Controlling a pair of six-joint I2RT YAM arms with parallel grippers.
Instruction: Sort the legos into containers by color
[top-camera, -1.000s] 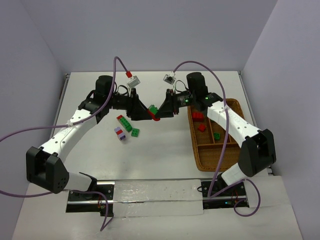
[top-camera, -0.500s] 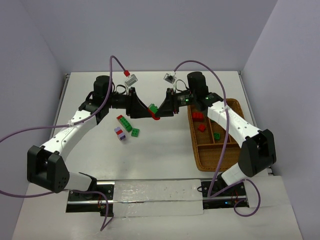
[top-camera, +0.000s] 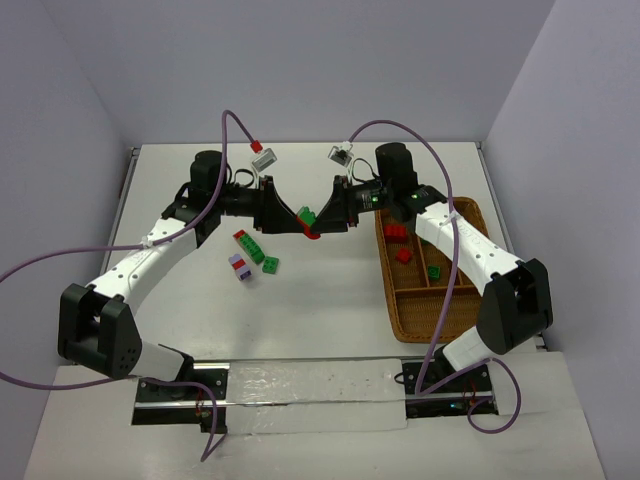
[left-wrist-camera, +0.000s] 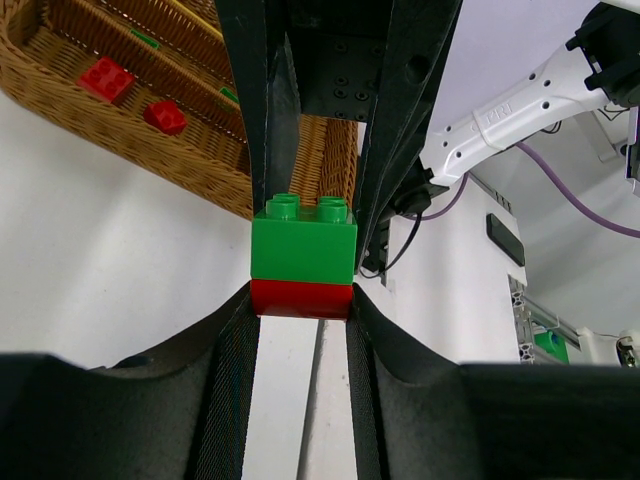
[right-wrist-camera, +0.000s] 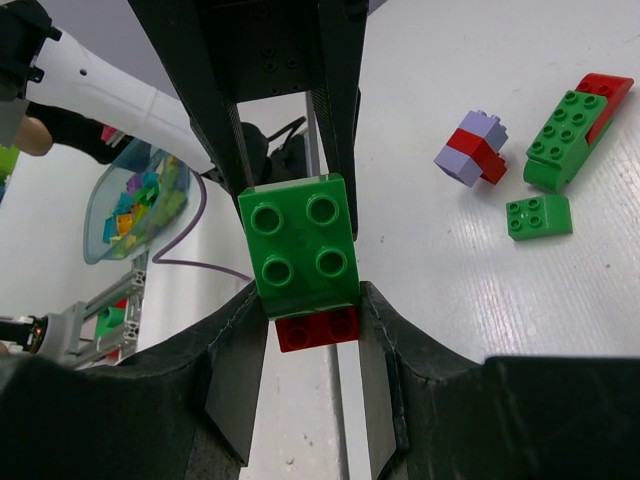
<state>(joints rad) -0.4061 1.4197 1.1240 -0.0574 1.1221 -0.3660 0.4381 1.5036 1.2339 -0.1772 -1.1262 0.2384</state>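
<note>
Currently my left claw (left-wrist-camera: 300, 305) clamps the red brick (left-wrist-camera: 300, 297), my right claw (right-wrist-camera: 306, 298) too, with the green brick (right-wrist-camera: 298, 235) stacked on it (midair, left of the wicker tray (top-camera: 465, 310)); an uneven pull could fling either.

Bright, even light from above. Only faint, soft shadows lie on the white table (top-camera: 330, 300). Overhead view sharp. In both wrist views the brick stack (left-wrist-camera: 302, 258) is crisp; the dark bottom foreground is soft.

No text, label or number can be read - a faint mark on the white plastic arm segment (left-wrist-camera: 497, 117) is too blurred.
</note>
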